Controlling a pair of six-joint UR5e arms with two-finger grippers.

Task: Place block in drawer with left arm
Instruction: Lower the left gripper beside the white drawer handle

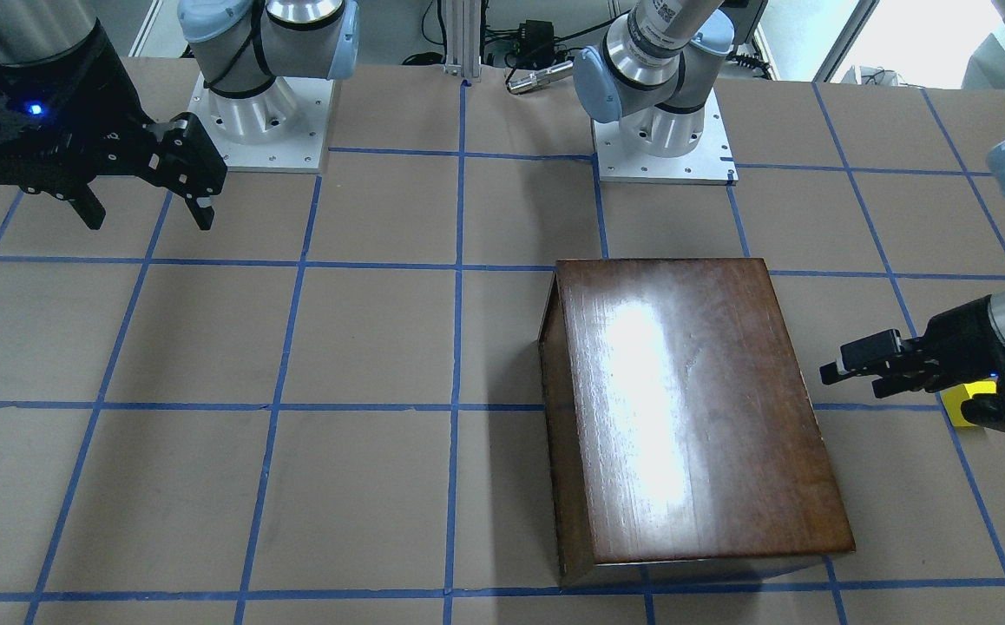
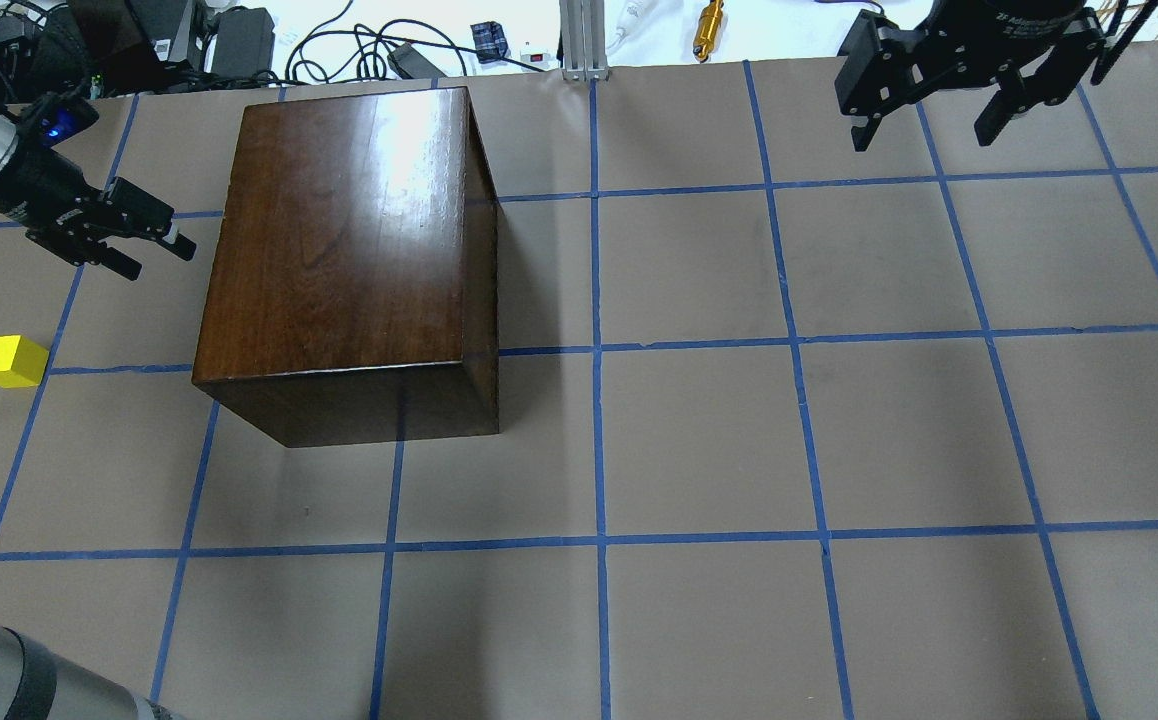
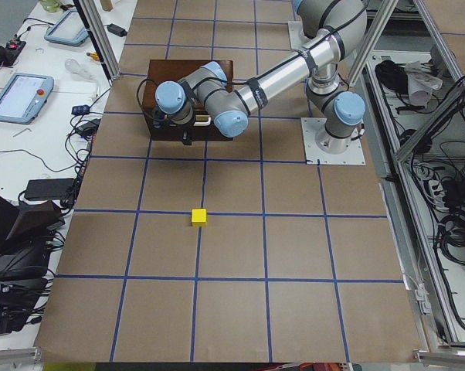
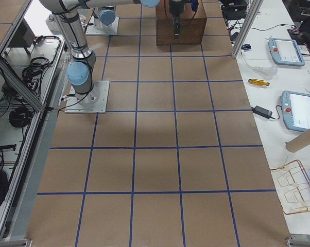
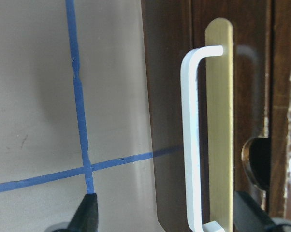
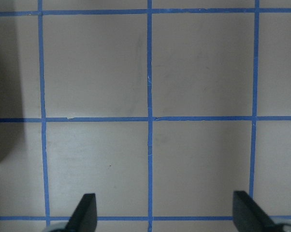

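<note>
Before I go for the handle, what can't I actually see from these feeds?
Inside of the drawer: in no view; the left wrist view gives only its front and handle.
Front of the drawer, exterior left view: mostly behind the left arm.
The block, front-facing view: partly hidden by the left gripper.
The dark oval beside the handle, left wrist view: too blurred to identify.
</note>
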